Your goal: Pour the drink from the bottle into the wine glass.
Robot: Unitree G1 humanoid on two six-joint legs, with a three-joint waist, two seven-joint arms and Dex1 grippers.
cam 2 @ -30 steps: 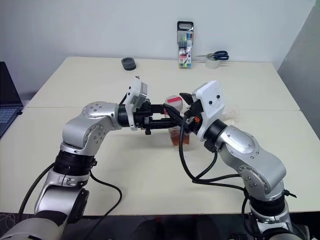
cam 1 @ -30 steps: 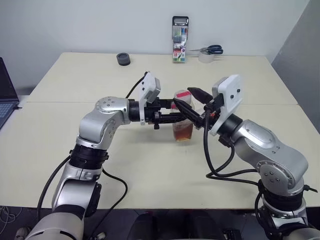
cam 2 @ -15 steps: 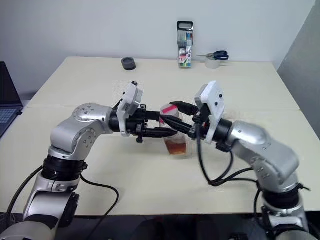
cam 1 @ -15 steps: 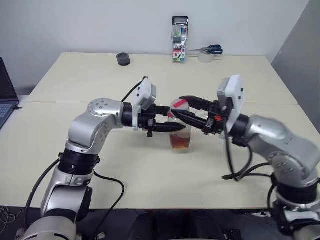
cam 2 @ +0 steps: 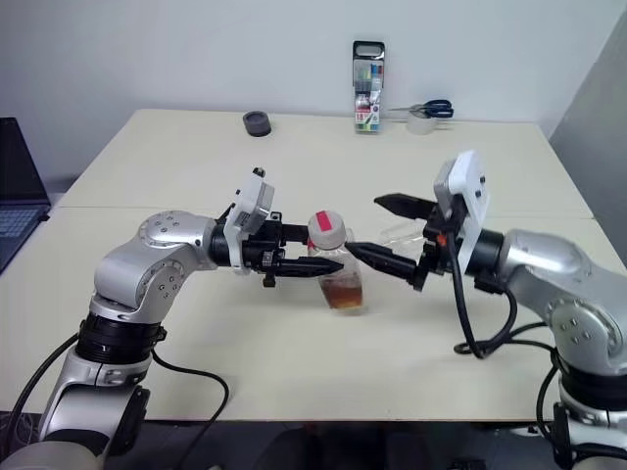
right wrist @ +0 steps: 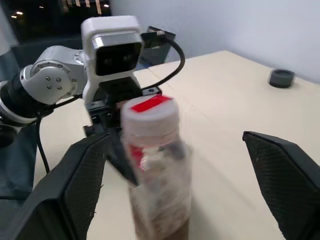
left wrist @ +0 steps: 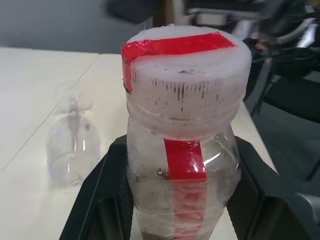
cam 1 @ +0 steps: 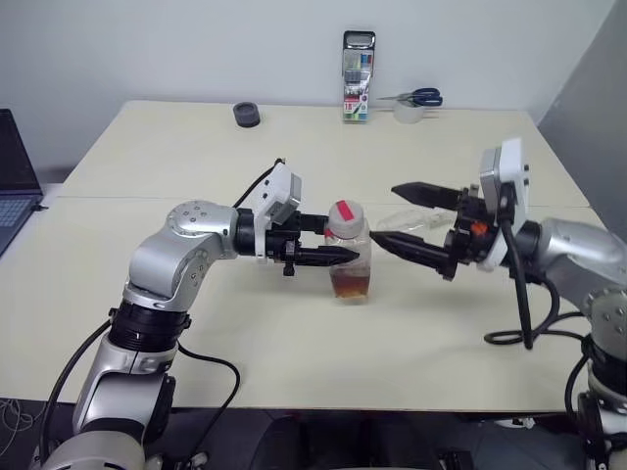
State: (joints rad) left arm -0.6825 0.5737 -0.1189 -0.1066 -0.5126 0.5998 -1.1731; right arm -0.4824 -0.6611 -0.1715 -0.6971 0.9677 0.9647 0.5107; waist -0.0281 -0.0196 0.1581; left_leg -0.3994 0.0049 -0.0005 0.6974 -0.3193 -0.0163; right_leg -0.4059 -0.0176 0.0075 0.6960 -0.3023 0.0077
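The bottle is upright at the middle of the table, its white, red-taped cap on and the amber drink filling its lower part. My left gripper is shut on the bottle's body from the left; its fingers flank the body in the left wrist view. My right gripper is open to the right of the bottle, level with the cap and not touching it. The wine glass appears to lie on its side on the table behind the right gripper's fingers, and it is also in the left wrist view.
At the table's far edge stand a marker case, scissors, a tape roll and a small black round object. A laptop sits at the far left. The near part of the table is bare.
My right gripper has let go of the bottle's cap, opened wide and drawn back to the right. The left gripper still holds the bottle, and the cap stays on.
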